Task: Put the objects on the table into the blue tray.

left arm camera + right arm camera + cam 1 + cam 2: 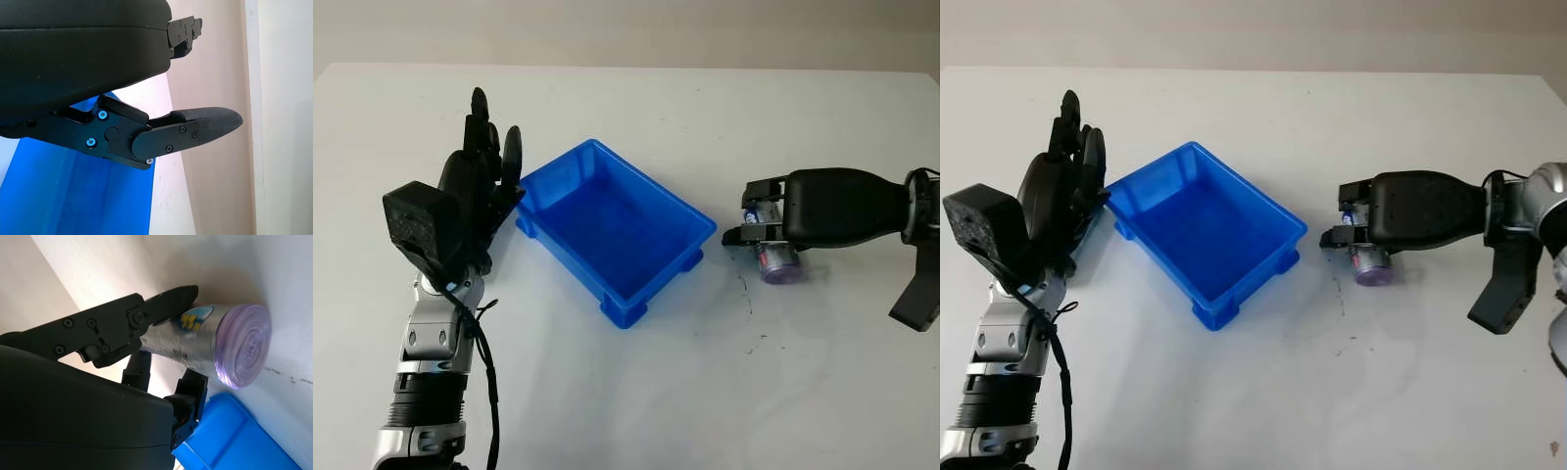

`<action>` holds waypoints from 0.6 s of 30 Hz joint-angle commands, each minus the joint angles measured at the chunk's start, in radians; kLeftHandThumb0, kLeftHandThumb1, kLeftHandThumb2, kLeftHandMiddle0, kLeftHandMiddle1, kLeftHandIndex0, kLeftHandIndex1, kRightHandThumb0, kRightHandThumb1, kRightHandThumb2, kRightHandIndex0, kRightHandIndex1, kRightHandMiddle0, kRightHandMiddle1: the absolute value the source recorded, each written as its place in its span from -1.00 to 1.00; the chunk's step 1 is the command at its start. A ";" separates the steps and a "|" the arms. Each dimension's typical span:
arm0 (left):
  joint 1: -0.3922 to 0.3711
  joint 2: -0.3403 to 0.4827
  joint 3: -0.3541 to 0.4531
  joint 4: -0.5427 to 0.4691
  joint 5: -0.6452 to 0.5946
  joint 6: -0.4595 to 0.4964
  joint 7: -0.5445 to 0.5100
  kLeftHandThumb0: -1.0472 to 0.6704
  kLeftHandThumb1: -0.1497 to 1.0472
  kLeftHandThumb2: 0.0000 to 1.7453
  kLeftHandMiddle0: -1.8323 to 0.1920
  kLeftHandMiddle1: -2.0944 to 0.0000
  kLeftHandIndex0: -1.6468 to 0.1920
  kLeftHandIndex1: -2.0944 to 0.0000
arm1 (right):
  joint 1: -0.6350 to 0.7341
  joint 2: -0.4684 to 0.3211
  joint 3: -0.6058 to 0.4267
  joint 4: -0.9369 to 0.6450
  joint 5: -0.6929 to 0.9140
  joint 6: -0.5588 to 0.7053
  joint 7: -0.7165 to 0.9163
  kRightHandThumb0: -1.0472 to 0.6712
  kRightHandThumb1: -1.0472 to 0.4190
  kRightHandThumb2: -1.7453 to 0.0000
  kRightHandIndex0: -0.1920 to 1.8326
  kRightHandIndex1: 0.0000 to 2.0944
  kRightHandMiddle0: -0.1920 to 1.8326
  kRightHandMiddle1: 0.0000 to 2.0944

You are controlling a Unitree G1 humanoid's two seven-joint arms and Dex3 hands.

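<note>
One purple roll (pixel 230 346) lies on the white table (pixel 636 392), to the right of the blue tray (pixel 612 223) and well apart from it. Its silvery wrapper carries a blue and yellow label (the writing is too small for you to read). Its long axis runs roughly toward and away from you, the coiled purple end facing you. Your right hand (pixel 766 227) is closing on it, fingers (pixel 161 308) on both sides. Your left hand (pixel 484 171) is open, raised just beside the tray's left rim.
</note>
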 commanded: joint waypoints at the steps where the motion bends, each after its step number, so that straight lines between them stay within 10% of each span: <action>1: 0.020 0.016 0.006 -0.023 0.008 0.005 0.002 -0.72 1.00 -0.31 1.00 1.00 1.00 1.00 | 0.033 -0.001 0.015 0.009 0.001 -0.001 0.007 -0.23 -0.83 0.94 -0.51 0.90 -0.52 0.65; 8: 0.024 0.019 0.007 -0.033 0.006 0.013 0.000 -0.72 1.00 -0.31 1.00 1.00 1.00 1.00 | 0.039 0.001 0.005 0.003 0.026 -0.014 0.053 -0.23 -0.83 0.94 -0.19 0.99 -0.43 0.75; 14: 0.020 0.015 0.005 -0.031 0.011 0.015 0.007 -0.72 1.00 -0.32 1.00 1.00 1.00 1.00 | 0.061 -0.001 -0.026 0.002 0.080 -0.031 0.092 -0.37 -0.79 0.93 0.07 1.00 -0.34 0.33; 18: 0.018 0.017 0.001 -0.029 0.014 0.013 0.005 -0.72 1.00 -0.31 1.00 1.00 1.00 1.00 | 0.077 -0.003 -0.070 -0.002 0.138 -0.040 0.150 -0.39 -0.97 0.91 0.25 1.00 -0.18 0.88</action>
